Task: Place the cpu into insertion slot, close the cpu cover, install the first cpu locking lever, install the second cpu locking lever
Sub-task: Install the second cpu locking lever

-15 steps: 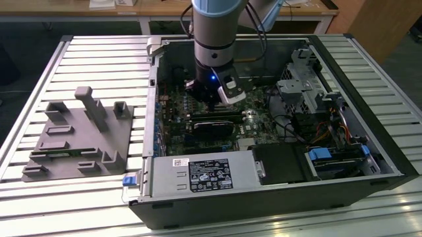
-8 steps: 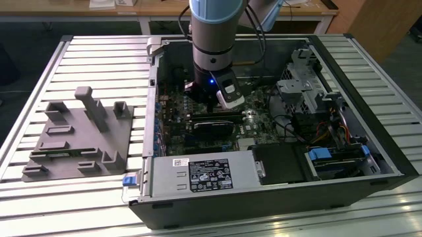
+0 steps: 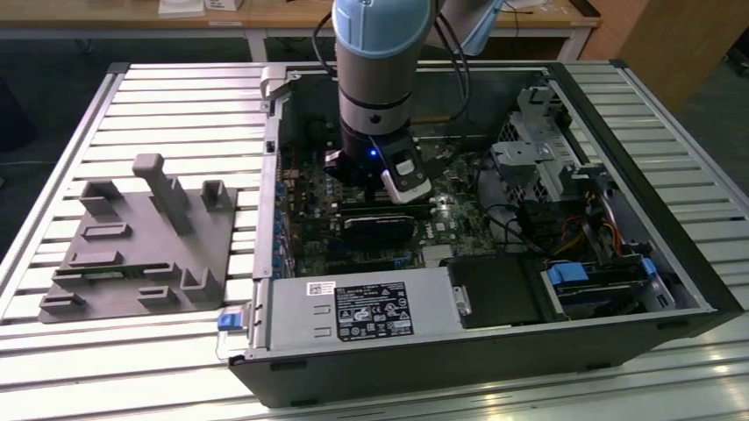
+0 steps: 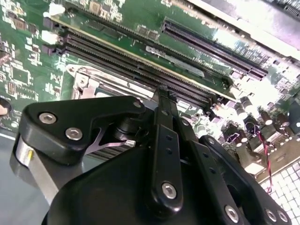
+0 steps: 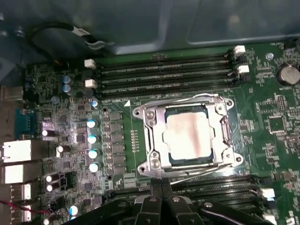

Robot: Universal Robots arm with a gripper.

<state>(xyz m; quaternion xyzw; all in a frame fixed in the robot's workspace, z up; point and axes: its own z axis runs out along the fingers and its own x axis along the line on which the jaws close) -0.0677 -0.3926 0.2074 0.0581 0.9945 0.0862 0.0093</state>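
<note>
The cpu (image 5: 188, 136) sits in its slot, cpu cover (image 5: 154, 140) shut over it — levers prob. still left. Gripper (image 5: 161, 185) fingers pressed together, holding nothing.

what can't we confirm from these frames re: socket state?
- Exterior view: socket hidden behind the arm and tool.
- Second wrist view: tool's black linkage covers most of the cpu cover.
- First wrist view: cpu sits under the closed cover; whether either locking lever is latched is too fine to tell.

memory slots (image 5: 164, 75) crowding the cpu cover (image 5: 187, 136), capacitors (image 5: 92, 145) alongside, open room above
</note>
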